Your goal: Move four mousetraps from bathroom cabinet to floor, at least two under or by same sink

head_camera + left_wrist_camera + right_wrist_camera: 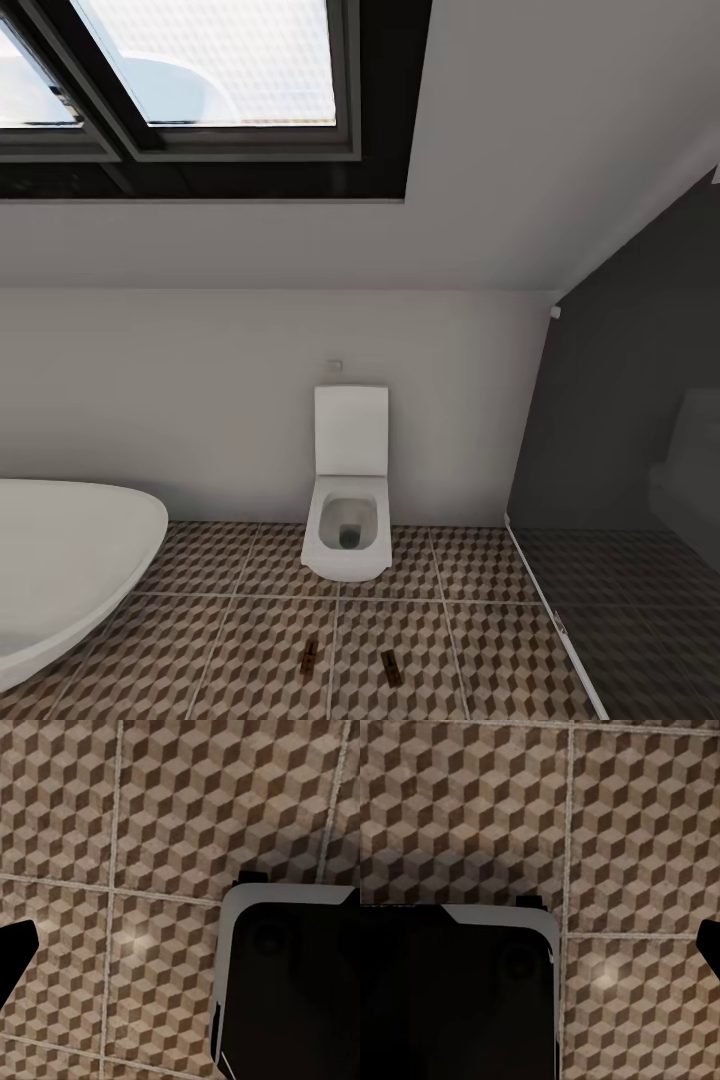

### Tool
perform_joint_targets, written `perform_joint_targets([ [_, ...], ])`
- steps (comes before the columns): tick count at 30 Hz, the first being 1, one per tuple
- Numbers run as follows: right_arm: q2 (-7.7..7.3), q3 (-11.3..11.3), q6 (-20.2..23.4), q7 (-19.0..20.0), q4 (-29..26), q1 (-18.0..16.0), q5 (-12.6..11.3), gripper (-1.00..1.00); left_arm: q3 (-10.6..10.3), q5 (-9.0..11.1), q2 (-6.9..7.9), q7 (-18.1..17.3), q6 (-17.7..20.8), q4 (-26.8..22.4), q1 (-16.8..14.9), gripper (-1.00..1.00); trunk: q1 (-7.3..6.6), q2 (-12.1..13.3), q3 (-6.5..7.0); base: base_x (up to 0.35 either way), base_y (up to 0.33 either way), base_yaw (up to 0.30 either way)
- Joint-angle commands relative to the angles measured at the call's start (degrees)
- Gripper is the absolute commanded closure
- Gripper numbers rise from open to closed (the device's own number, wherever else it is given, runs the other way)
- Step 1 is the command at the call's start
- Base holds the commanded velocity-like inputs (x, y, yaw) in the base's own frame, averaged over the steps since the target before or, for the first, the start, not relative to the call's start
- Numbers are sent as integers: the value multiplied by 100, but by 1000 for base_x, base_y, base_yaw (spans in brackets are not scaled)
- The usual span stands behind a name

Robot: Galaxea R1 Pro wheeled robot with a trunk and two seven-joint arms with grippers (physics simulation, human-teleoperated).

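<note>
Ahead, the square white toilet (346,500) stood against the back wall on the bathroom floor (250,640), and served as the marker. Two mousetraps lay flat on the tiles in front of it, one (309,656) toward the bathtub (60,560), the other (391,667) toward the dark glass screen (620,480), apart from each other. Bare tile ran between tub rim and screen edge. Whether either pincer was spread or pressed together could not be told; both wrist views showed patterned tile and dark robot body.

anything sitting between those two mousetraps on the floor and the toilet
Nothing visible. The two mousetraps lie on the patterned floor, with bare tile between them and the toilet. The bathtub sits off to the side.
</note>
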Motion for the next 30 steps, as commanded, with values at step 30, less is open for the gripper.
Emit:
perform_joint_targets([
  [30, 0, 26, -17, -16, 5, 0, -17, -100, -41, 23, 1, 24, -11, -5, 2, -100, 2, -4, -2, 0, 0, 0],
])
